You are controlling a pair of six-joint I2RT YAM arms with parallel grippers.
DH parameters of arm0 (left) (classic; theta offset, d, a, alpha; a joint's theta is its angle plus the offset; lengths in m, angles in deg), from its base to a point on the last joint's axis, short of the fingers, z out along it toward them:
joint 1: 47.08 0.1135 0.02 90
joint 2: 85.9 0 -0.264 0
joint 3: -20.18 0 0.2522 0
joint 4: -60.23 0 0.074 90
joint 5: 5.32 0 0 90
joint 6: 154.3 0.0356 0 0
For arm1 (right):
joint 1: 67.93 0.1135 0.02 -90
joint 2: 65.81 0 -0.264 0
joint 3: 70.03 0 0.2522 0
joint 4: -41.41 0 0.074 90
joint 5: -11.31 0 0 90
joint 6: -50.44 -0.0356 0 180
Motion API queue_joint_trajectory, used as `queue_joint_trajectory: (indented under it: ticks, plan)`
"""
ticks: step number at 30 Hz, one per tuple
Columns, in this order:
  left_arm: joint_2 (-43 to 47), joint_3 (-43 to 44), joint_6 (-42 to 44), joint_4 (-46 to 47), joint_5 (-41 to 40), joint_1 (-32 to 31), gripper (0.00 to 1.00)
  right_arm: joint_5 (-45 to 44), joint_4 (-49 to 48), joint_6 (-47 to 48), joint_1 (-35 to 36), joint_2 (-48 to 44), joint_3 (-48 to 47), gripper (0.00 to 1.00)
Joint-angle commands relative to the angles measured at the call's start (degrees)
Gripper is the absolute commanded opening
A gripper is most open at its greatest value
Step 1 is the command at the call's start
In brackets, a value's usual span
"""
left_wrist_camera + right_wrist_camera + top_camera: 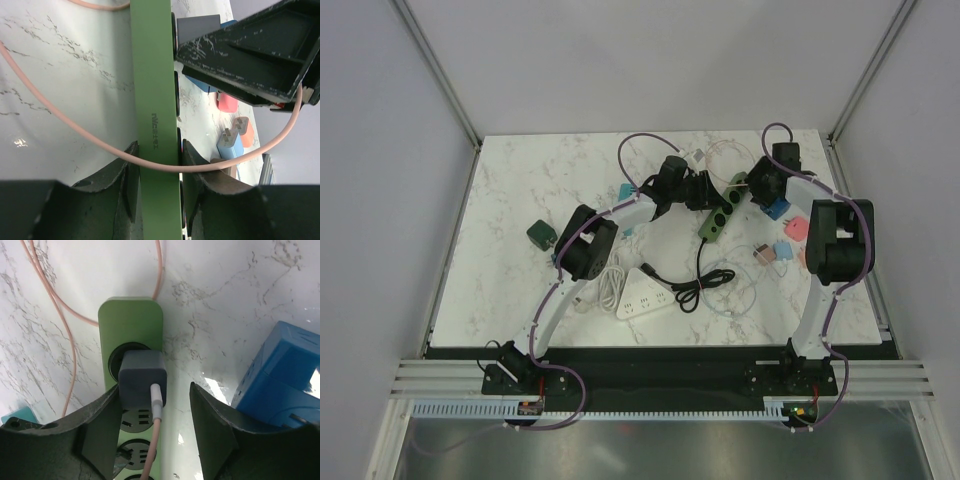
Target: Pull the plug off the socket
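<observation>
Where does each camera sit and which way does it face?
Top external: above, behind the bases, looking down at the table; both arms show.
Left wrist: looks along the green power strip clamped in the left gripper.
Right wrist: looks down on the grey plug inside the open right gripper.
Shared: both wrist views show the strip.

Green power strip [131,325], grey plug [141,377], white marble tabletop [240,290].
My right gripper [154,390] is black and scuffed. The plug's cable [154,440] is pale pink, the tabletop carries grey veins, and the adapter [280,380] is bright blue.
</observation>
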Motion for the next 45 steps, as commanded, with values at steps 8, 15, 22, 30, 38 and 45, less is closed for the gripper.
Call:
queue_joint_trajectory:
  ticks: [8,15,22,30,38,45]
  plan:
    - [-1.6,0.9,1.3,-0.3,0.2,0.0,0.02,-2.2,-1.9,-0.2,-0.1,1.8,-5.8,0.60]
    - [-1.7,1.1,1.8,-0.4,0.6,0.1,0.02,-1.1,-2.7,0.8,-0.1,2.6,-4.9,0.29]
    - [-2.7,3.5,3.7,0.1,4.4,-0.1,0.30,1.3,-4.9,1.3,0.0,1.9,-2.7,0.00]
    - [-4.6,7.1,4.0,-0.5,6.1,-0.8,0.64,5.7,-10.4,-2.5,0.0,0.0,2.3,0.00]
    - [-6.1,10.4,2.8,-3.0,3.4,-1.2,0.52,6.5,-12.4,-3.8,0.3,-3.3,6.4,0.00]
    - [-7.0,12.6,1.0,-9.3,-2.2,-1.2,0.02,5.5,-12.8,-3.9,0.6,-6.9,9.9,0.00]
